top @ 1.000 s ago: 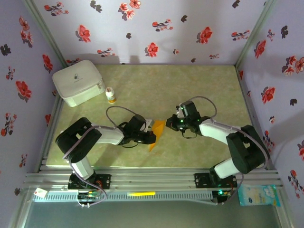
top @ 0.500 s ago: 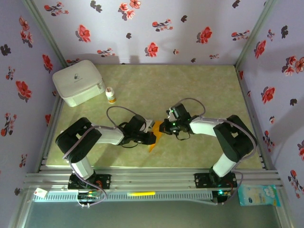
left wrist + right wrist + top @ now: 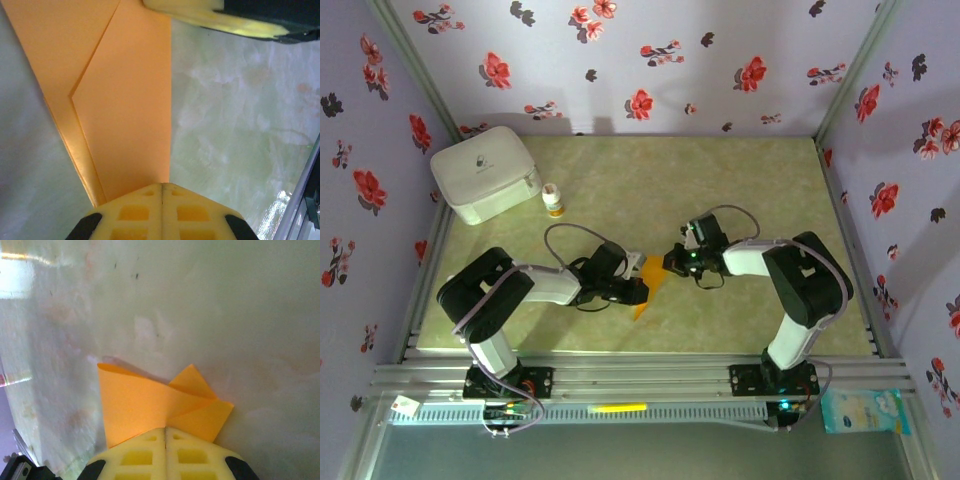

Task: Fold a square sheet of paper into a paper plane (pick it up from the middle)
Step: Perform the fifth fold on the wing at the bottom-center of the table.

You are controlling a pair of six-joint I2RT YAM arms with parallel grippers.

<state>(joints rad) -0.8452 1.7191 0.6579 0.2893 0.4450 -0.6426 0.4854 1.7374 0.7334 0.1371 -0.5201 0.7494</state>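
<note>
The square sheet of paper is a folded orange angular shape on the green table, between my two grippers. My left gripper holds its left side. In the left wrist view its yellow fingertips meet with the layered paper running out from their seam. My right gripper is at the paper's upper right end. In the right wrist view its pads are pressed together on the paper, whose far flap stands a little off the table and casts a shadow. A right finger shows at the paper's far end.
A white box sits at the back left with a small white bottle with an orange label beside it. Floral walls close three sides. The metal rail runs along the near table edge.
My right gripper has come down to the paper's upper end, still shut. The paper's top now sits under that gripper. The left gripper has stayed put.
</note>
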